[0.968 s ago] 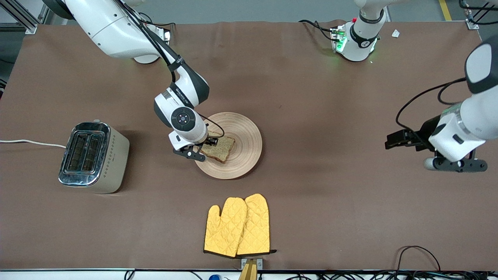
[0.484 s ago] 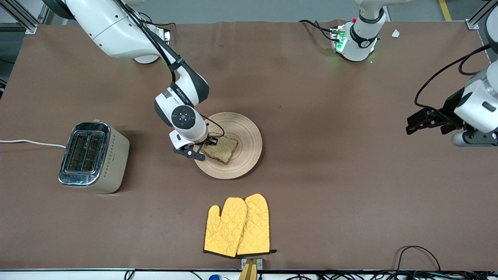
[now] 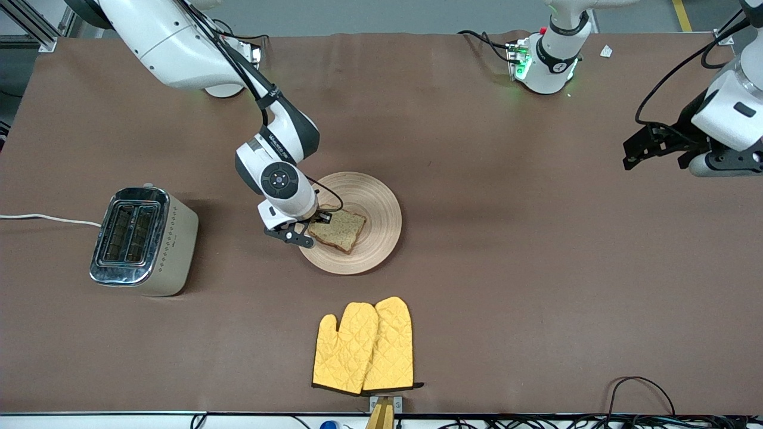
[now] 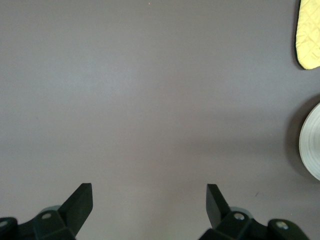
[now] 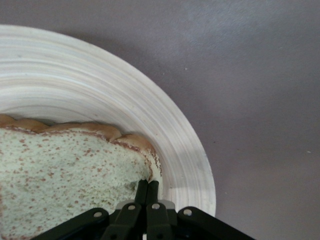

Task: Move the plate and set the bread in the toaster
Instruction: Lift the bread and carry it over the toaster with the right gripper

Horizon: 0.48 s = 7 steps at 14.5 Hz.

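Front view: right gripper [image 3: 305, 232] is sitting low over the plate [image 3: 381, 208], at the rim toward the toaster [image 3: 143, 241], fingers pinched together on the edge of the bread [image 3: 344, 229]. The bread is lying on the plate, in the half toward the right arm's end of the table. The plate is resting mid-table on the brown table cover [image 3: 477, 286]. The toaster is standing toward the right arm's end, both slots up, white cord [image 3: 47, 218] running off the table edge. Yellow oven mitts [image 3: 363, 348] are lying nearer to the camera than the plate. Left gripper [image 3: 724, 159] is hanging over the bare cover at the left arm's end, that arm drawing up and back.

Left wrist view: left gripper [image 4: 149, 196] is showing its fingers [image 4: 80, 202] spread wide, holding nothing, bare cover underneath. A mitt tip [image 4: 308, 35] and a sliver of the plate rim [image 4: 311, 145] are showing at the frame's edge.

Right wrist view: right gripper [image 5: 147, 191] is showing its fingers pressed tight together at the bread [image 5: 60, 175] corner by the crust, just inside the plate rim [image 5: 170, 125].
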{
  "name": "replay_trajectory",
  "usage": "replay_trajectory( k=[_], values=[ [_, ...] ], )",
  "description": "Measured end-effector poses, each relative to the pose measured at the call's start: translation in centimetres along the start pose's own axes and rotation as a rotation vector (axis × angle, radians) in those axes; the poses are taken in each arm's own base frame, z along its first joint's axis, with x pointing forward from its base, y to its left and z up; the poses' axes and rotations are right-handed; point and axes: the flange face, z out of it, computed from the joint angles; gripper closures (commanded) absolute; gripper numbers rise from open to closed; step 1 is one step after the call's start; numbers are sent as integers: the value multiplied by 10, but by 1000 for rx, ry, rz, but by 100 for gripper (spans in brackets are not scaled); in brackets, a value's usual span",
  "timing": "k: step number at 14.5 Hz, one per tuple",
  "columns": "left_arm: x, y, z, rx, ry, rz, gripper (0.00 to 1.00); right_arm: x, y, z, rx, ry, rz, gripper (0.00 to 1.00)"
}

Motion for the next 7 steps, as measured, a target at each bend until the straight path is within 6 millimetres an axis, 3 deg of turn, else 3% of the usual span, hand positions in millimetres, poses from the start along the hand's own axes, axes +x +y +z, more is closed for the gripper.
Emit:
replay_trajectory(
  k=[4, 7],
  values=[
    [-11, 0, 2, 8, -36, -6, 0, 21, 1, -57, -64, -19, -9, 100],
    [-11, 0, 3, 8, -39, -6, 0, 36, 17, -101, -119, -50, -49, 100]
  ],
)
